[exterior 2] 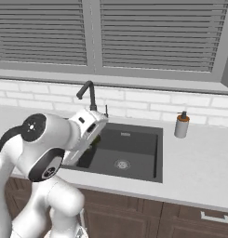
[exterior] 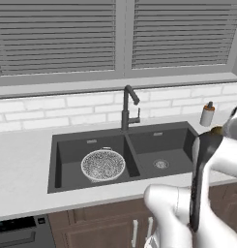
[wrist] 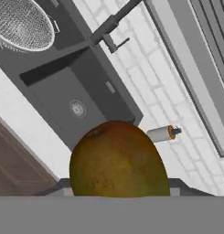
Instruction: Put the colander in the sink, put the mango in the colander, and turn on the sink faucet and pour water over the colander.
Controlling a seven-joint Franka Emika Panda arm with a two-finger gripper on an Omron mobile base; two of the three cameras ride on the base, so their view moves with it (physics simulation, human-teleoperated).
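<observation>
Mango (wrist: 119, 160) close at the hand camera, gripper clamped on it.
We see the colander (exterior: 103, 164) sitting in the sink's (exterior: 161, 138) left basin, faucet (exterior: 129, 107) behind the divider.

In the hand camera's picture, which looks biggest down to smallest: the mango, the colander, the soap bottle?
1. mango, though it sits right against the camera, so that is nearness, not true size.
2. colander, partly cut off by the frame.
3. soap bottle.
</observation>
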